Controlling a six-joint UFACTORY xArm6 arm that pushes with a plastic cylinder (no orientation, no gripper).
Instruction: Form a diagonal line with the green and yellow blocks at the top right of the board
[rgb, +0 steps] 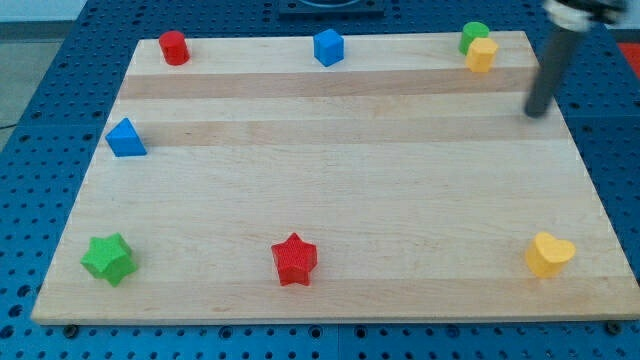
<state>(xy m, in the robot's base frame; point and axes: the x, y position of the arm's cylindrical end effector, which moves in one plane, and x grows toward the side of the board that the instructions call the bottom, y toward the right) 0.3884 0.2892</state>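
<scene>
Green block (473, 35) and yellow block (482, 55) are seen touching at the upper right of the desk (330, 200), the yellow one just below and slightly right of the green. A second pair is far off: a green star (108, 258) at the lower left and a yellow heart (549, 254) at the lower right. My tip (538, 110) is placed right of and below the touching pair, apart from both. No jaws exist on this tool, so nothing can be pinched. The line appears barely begun; a long sweep is judged necessary next, probably toward the heart, approached from below.
</scene>
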